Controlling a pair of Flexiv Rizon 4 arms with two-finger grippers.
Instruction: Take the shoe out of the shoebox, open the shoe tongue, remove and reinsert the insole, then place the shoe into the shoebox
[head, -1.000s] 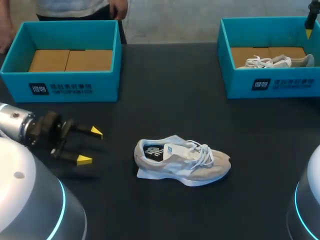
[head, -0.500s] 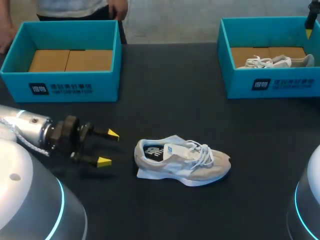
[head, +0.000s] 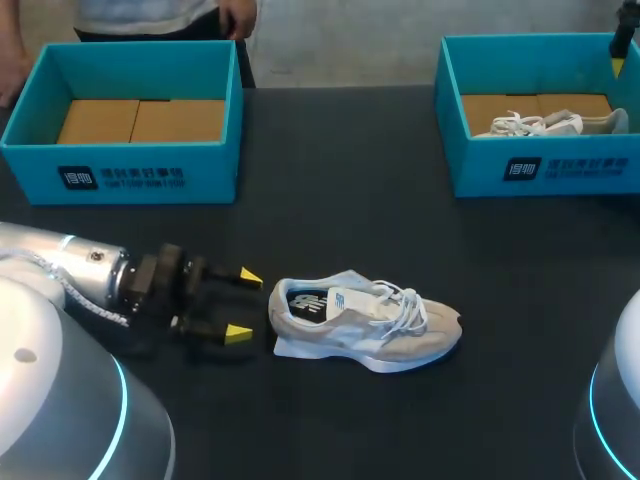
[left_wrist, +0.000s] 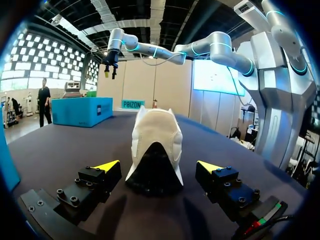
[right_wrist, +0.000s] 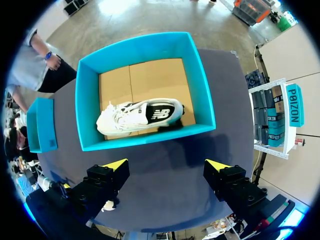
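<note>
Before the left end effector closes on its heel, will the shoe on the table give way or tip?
The shoe looks soft at the heel collar, so it probably squashes a little. It rests flat on a wide sole, so a push likely slides it, not tips it.

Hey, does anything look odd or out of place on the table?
The grey-and-white lace-up sneaker sits on the table, ahead of the open left gripper. Nothing stands out.
</note>
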